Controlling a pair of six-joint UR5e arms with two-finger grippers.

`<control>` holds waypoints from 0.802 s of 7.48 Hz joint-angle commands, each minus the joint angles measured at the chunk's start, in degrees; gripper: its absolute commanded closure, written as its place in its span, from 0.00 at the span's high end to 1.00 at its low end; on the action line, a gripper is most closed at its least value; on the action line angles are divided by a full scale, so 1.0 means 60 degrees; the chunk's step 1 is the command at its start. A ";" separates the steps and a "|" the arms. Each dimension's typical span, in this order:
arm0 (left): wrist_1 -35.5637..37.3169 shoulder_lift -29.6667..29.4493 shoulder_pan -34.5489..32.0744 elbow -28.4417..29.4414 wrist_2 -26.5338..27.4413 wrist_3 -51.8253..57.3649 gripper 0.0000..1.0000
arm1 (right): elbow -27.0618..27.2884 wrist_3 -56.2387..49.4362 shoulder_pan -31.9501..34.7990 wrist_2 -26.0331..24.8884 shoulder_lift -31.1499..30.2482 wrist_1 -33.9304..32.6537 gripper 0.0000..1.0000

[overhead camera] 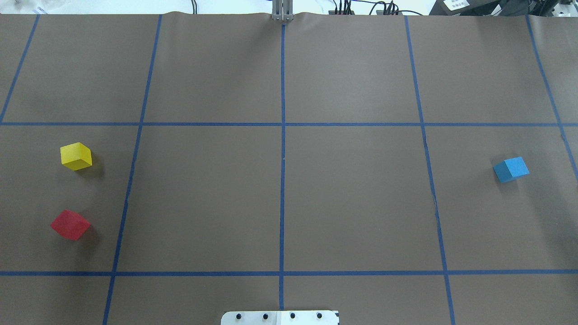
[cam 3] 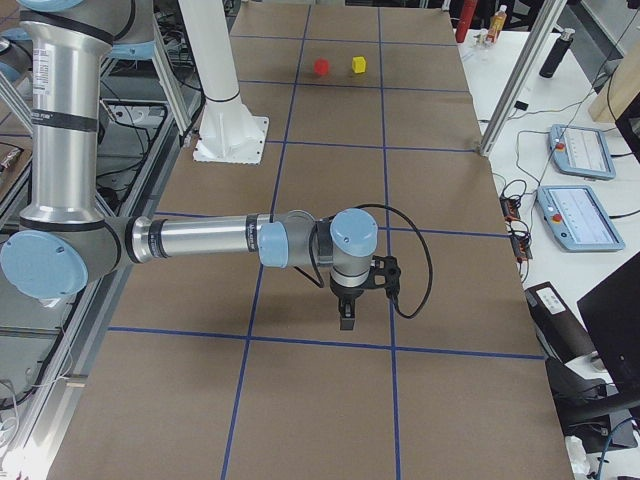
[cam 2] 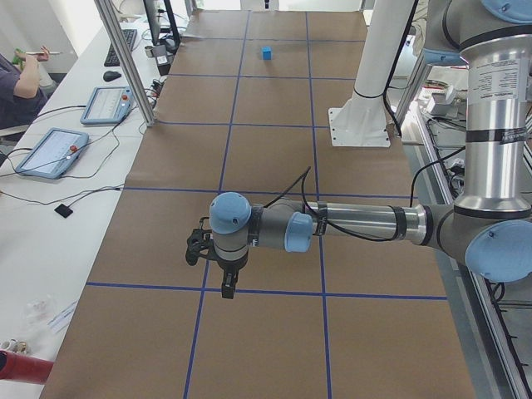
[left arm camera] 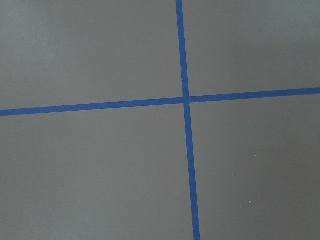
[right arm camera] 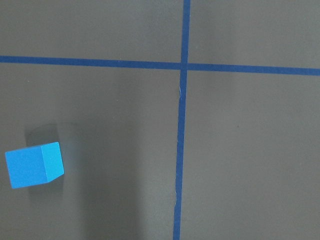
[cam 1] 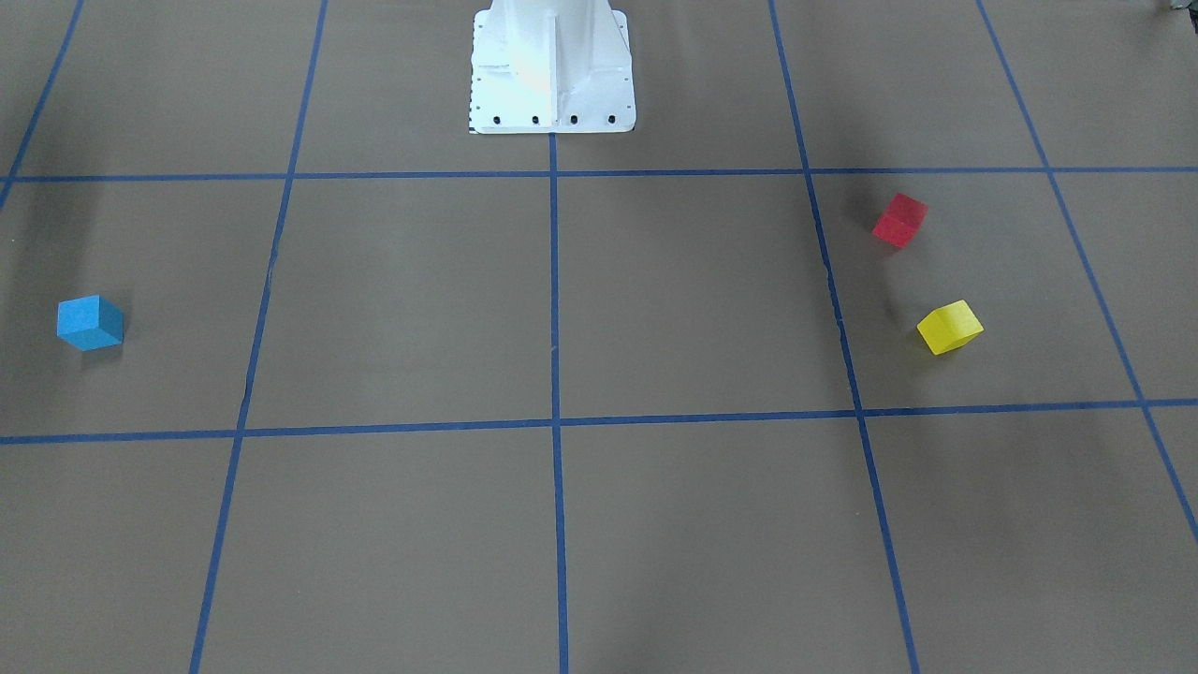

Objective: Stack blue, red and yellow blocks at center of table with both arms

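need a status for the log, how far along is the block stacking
Done: nothing yet. The blue block, red block and yellow block lie apart on the table, none at its center. In hand: nothing; the left gripper and right gripper carry no block. Left: every pick and the whole stack.

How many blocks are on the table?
3: blue block alone on the robot's right; yellow block and red block near each other, not touching, on its left. None appears hidden.

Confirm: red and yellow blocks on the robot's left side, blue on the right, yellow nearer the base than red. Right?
No: red is nearer the base than yellow, per the overhead view. Both are on the left, blue on the right.
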 commanded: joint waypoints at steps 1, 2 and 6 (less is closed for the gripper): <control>0.0001 0.0001 0.0000 0.0018 0.0089 0.0005 1.00 | 0.0027 0.0053 0.0000 0.0118 0.0083 0.0026 0.99; 0.0015 0.0001 0.0000 0.0019 0.0103 0.0019 1.00 | 0.0027 0.0038 0.0000 0.0104 0.0054 0.0041 0.99; 0.0030 0.0001 -0.0014 -0.0244 0.0176 0.0019 1.00 | 0.0916 0.0051 -0.0435 -0.0058 0.0432 -0.0032 0.99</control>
